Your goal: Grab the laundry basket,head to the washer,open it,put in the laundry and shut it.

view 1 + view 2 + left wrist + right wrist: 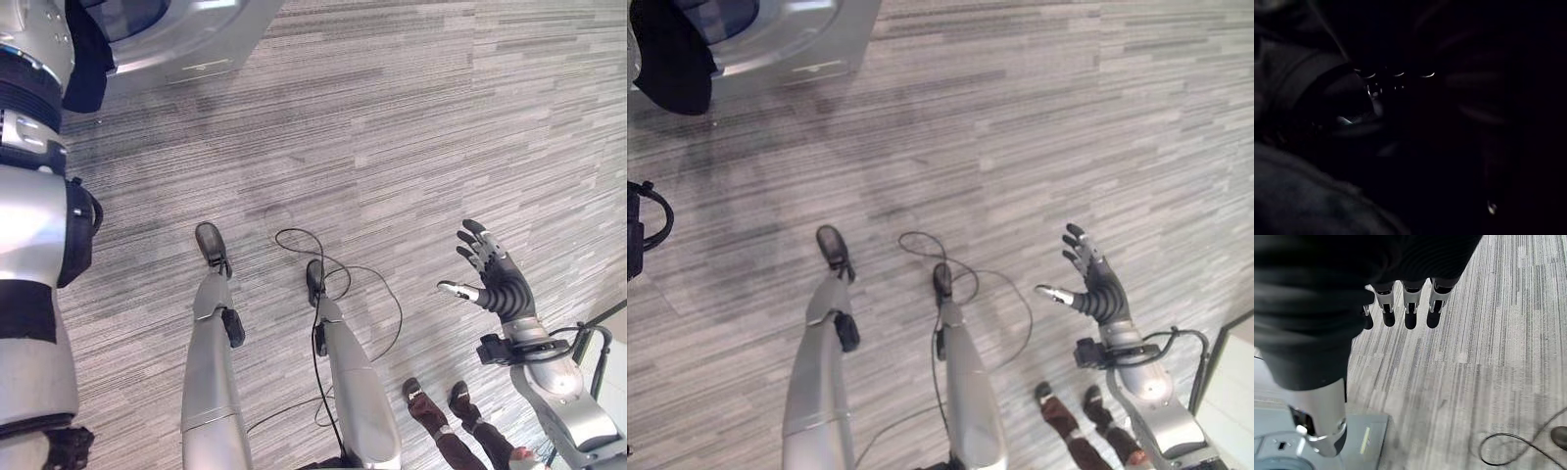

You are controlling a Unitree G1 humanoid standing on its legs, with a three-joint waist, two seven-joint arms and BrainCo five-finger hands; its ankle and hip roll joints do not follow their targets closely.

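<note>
Grey striped carpet floor (411, 127), washer (186, 39) at the far left corner of our head views, its round opening partly in frame.

Item — left arm: reaches up toward the washer, where dark cloth (671, 59) hangs at the rim. Our left wrist view is nearly black; faint glints only, but those fingers are apart; we cannot tell whether they are clamped on anything.

Item — right hand (495, 274): held out over the floor well apart from the washer, fingers (1410, 308) straight and spread, thumb apart, holding nothing.

Item — person's shoes (436, 403) on the floor just beside our right arm.

Containers: we judge the dark cloth to be the laundry, at or just inside the drum mouth; how much lies within is hidden. Where the basket stands we cannot say.

Risks, as we judge them: cloth left draped over the rim could catch in the door on closing; the left hand works unseen in the dark drum, so a snag or a dropped piece could go unnoticed.
</note>
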